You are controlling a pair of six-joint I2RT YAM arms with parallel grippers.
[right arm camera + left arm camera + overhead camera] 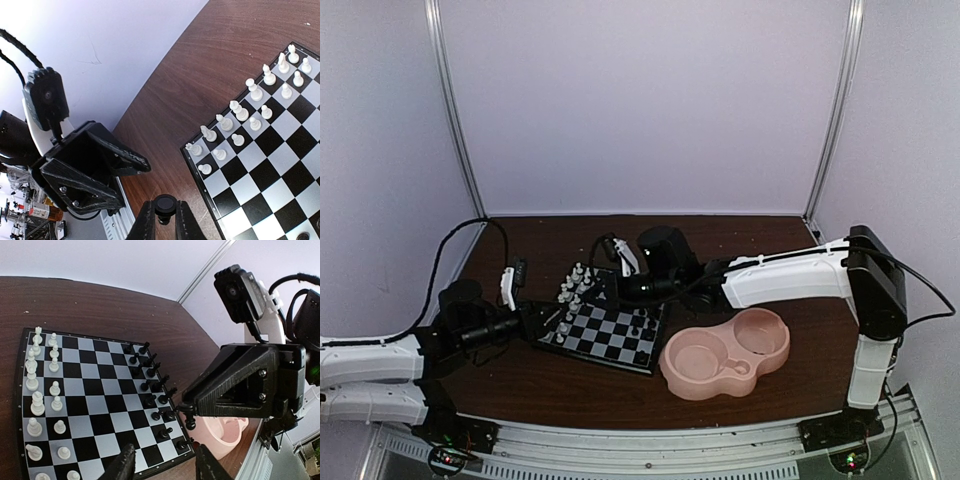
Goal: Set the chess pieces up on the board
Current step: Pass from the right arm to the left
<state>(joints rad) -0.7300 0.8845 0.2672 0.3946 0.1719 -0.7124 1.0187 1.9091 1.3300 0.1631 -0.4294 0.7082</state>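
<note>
A small black plastic chess piece [165, 204] is pinched between the fingertips of the right hand [164, 214], which is held well above the small black-and-pale-grey checked chessboard [100, 390]. The board is set near the middle of the dark brown wooden desk [750, 245], a little toward its left edge. A pink double-bowl plastic dish [715, 390] is placed between the board and the right edge.

Tiny white plastic chessmen [37, 403] are lined up in two ranks on the board's side facing the desk's left edge. The black plastic chessmen [150, 401] are packed in two tight rows on the side facing the dish, and the task is judged close to done. The left hand [165, 450] is spread, with nothing between its fingers, and is poised at the board's side facing the desk's left edge, close to the right hand.

Several mishaps can be foreseen. Standing black men could be toppled if the carried piece is lowered off-centre into so narrow a gap. The piece could be laid on its side if it is released before being seated flat. Every rank could be disturbed if the board's border is caught by the left fingers. A collision between the two crowded hands is also risked. The square intended cannot be told.
</note>
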